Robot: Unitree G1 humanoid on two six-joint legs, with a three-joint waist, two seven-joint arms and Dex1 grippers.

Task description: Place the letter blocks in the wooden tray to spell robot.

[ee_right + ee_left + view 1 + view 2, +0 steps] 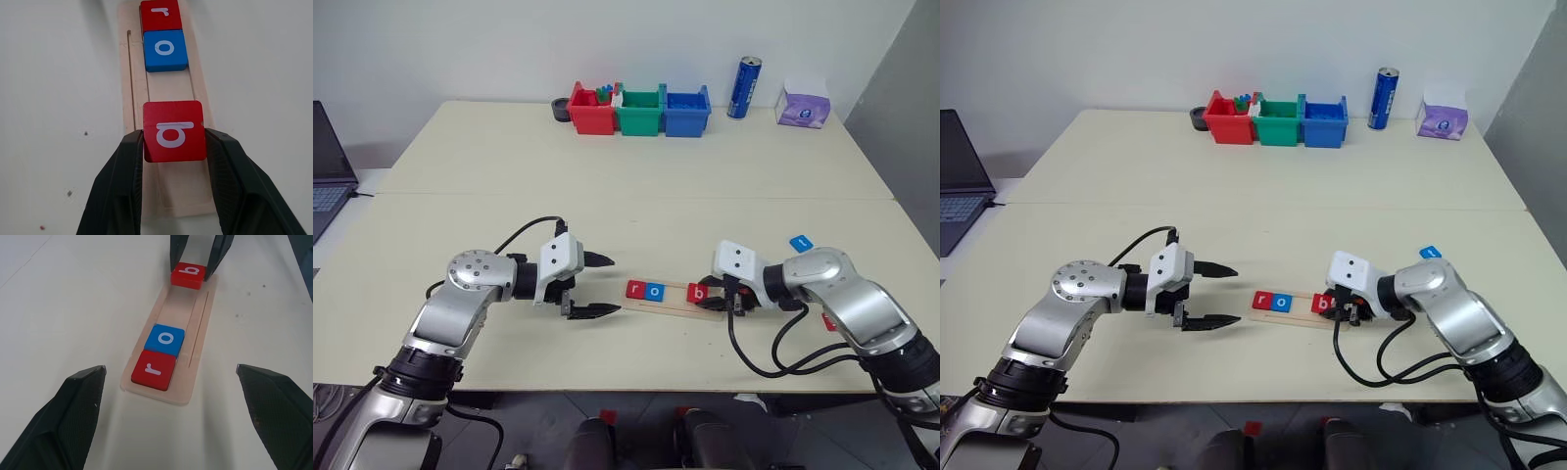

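- The wooden tray (674, 297) lies on the worktop (607, 196) between the two arms; red "r" block (160, 13) and blue "o" block (165, 50) sit side by side at its left end.
- Right claw (173, 147) — closed on the red "b" block (173, 130), over the tray's right part, a gap short of the "o".
- Left claw (595, 286) — wide open, empty, just beside the tray.
- Remaining, by my reading: seat "b", then two more; a blue block (801, 243) lies beyond the right arm.

Red r tile (160, 13), blue o tile (165, 50), red b tile (174, 131), pale wooden tray (126, 83), black right pincer (174, 147)
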